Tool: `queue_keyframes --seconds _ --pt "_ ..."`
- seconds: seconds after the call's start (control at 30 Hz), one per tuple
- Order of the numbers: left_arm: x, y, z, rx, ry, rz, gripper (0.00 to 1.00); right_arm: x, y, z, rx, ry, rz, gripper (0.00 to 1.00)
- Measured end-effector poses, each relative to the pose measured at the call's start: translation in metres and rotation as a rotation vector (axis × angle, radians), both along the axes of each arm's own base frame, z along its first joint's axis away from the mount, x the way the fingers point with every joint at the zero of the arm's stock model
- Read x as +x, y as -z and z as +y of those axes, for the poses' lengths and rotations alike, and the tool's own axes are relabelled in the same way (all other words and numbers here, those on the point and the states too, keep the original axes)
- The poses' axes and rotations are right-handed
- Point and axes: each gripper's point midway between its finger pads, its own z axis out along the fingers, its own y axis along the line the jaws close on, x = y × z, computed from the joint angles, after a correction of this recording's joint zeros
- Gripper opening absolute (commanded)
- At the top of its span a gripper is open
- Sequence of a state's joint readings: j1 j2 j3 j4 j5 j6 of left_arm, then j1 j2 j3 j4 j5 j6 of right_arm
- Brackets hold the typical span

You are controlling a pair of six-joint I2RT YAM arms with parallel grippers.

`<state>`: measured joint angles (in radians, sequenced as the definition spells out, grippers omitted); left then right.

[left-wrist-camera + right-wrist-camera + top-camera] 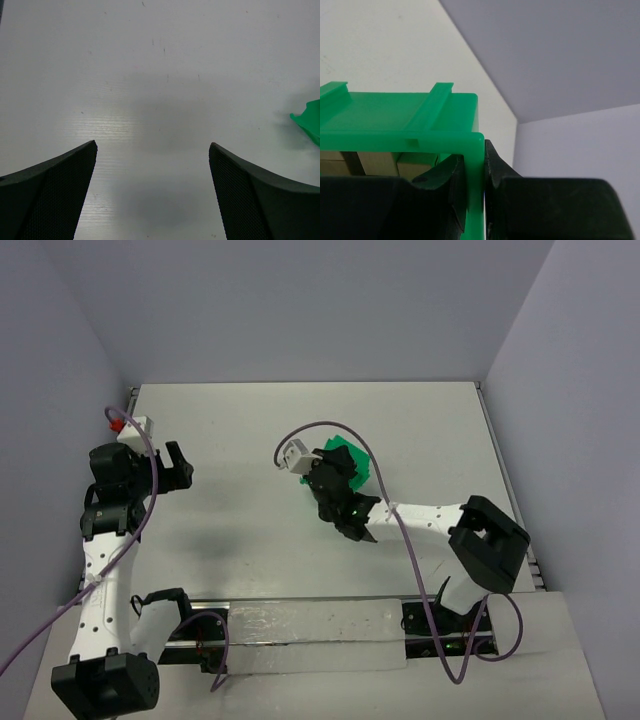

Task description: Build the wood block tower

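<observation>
White bench (300, 420) below; we see left tool (153, 144) spread wide, right tool (474, 162) clamped on the green bin (395, 115) wall.

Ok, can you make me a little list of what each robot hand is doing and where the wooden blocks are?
left gripper: open, holding nothing, above the table
right gripper: shut on a wall of the green bin
wood blocks: light tan ones and a dark one, inside the green bin
tower: not started, no stacked blocks in view
</observation>
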<state>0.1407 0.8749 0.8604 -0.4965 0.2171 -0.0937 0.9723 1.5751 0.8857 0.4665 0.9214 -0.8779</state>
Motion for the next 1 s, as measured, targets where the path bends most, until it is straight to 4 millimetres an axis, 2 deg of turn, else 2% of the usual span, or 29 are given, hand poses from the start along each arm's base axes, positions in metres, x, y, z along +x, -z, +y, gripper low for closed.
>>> queue_keyframes --seconds 0.2,0.43,0.87,1.0 --pt "0.0 0.0 0.006 0.007 -0.025 0.001 0.99 -0.01 -0.008 0.026 -0.081 -0.032 -0.171 0.0" --pt "0.0 0.001 0.013 0.015 -0.052 0.003 0.99 -0.038 0.042 0.073 -0.478 -0.171 -0.197 0.0" --pt "0.001 0.0 0.02 0.017 -0.08 -0.003 0.99 -0.08 0.061 0.1 -0.524 -0.225 -0.254 0.0" --pt "0.001 -0.001 0.02 0.016 -0.08 -0.003 0.99 -0.086 0.063 0.108 -0.526 -0.239 -0.261 0.0"
